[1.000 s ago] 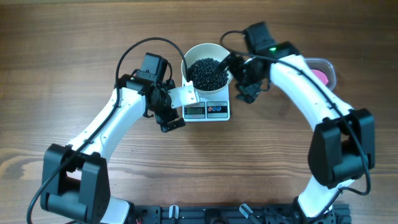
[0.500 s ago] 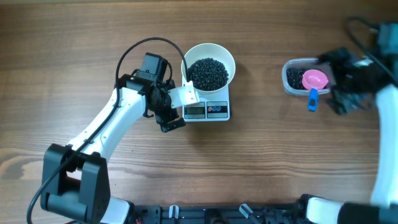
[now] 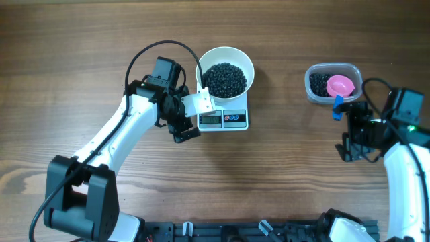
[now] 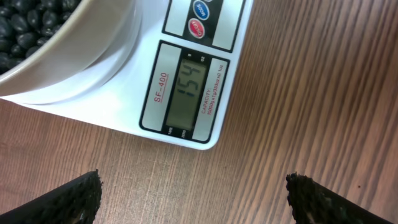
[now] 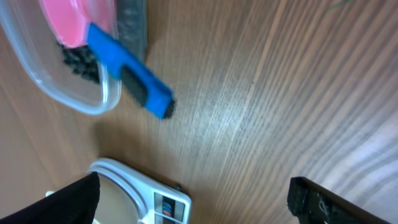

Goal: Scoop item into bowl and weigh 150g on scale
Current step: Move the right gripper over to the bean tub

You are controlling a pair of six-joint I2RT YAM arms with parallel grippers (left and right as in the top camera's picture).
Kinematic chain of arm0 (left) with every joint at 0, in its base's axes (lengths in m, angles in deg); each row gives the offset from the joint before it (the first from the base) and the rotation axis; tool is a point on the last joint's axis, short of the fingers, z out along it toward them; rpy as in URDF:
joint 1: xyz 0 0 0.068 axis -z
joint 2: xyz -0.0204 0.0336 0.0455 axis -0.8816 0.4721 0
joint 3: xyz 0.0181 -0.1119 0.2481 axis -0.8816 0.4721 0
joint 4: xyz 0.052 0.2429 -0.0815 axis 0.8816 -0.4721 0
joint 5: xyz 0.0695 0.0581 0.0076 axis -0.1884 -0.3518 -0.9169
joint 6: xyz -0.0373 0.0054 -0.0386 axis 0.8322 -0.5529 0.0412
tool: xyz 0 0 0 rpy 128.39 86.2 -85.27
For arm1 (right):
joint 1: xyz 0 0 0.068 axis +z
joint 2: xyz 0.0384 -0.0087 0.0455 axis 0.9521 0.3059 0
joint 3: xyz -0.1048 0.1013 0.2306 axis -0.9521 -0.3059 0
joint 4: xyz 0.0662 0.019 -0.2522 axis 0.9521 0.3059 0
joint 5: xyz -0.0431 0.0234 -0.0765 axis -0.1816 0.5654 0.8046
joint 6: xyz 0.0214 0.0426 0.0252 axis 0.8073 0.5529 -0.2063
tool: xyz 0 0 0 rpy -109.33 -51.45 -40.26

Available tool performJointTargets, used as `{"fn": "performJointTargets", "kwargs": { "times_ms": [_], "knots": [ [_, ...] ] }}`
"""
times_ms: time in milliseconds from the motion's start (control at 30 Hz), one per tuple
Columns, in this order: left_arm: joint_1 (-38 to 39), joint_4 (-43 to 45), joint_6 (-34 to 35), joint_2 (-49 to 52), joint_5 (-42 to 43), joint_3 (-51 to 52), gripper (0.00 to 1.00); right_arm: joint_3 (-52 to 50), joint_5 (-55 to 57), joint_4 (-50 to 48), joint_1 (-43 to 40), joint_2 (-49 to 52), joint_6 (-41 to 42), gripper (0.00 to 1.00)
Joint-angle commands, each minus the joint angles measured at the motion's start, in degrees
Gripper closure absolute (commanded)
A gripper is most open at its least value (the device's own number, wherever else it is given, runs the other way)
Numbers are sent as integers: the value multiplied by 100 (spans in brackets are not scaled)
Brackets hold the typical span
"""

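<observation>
The item (image 3: 225, 79) fills the bowl (image 3: 225, 54) on the scale (image 3: 224, 119).

Evenly lit wood-grain table (image 3: 80, 40)

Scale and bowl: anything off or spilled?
No spill visible. The scale reads 154 with the bowl of beans on it, slightly over the 150 target.
</observation>
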Motion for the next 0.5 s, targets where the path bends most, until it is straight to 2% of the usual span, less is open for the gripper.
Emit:
{"fn": "performJointTargets", "kwargs": {
  "times_ms": [0, 167, 300, 467],
  "knots": [
    [17, -2, -90, 63, 107, 22, 0, -682, -361, -1272, -24, -90, 437, 2],
    [17, -2, -90, 63, 107, 22, 0, -1191, 98, -2557, -24, -87, 820, 5],
    [17, 0, -90, 63, 107, 22, 0, -1519, 92, -3956, -24, -87, 1283, 13],
    [17, 0, -90, 63, 107, 22, 0, -1604, 57, -4129, -17, -83, 1596, 17]
  ]
}}
